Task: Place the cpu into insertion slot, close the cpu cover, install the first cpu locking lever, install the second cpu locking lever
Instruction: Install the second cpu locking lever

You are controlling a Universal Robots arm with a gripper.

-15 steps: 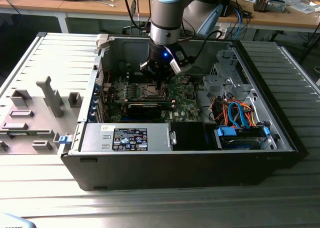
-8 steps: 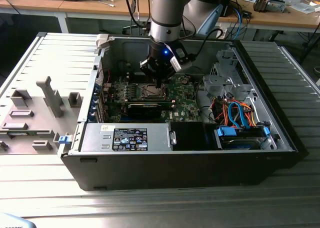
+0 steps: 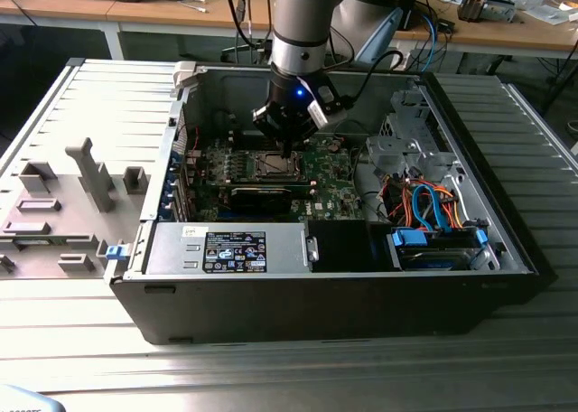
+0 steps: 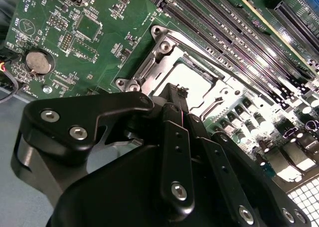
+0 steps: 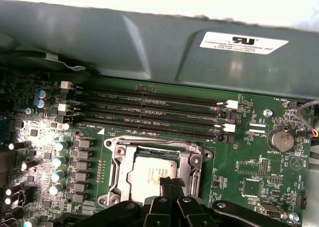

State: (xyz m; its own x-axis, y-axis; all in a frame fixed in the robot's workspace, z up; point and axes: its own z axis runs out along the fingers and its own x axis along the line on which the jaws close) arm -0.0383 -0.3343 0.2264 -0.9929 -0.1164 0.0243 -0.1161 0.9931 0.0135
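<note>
Pincer (image 5: 170, 183) hangs clenched, empty, its tips just above the cpu (image 5: 147, 173), which lies flat in the insertion slot (image 5: 117, 173) under the closed cpu cover (image 5: 191, 162). That chip looks light, stiff and fragile; only its edges suit gripping.

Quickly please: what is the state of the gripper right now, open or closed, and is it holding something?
Gripper: closed, holding nothing that can be seen, its tips just over the cpu seated in the insertion slot.
</note>
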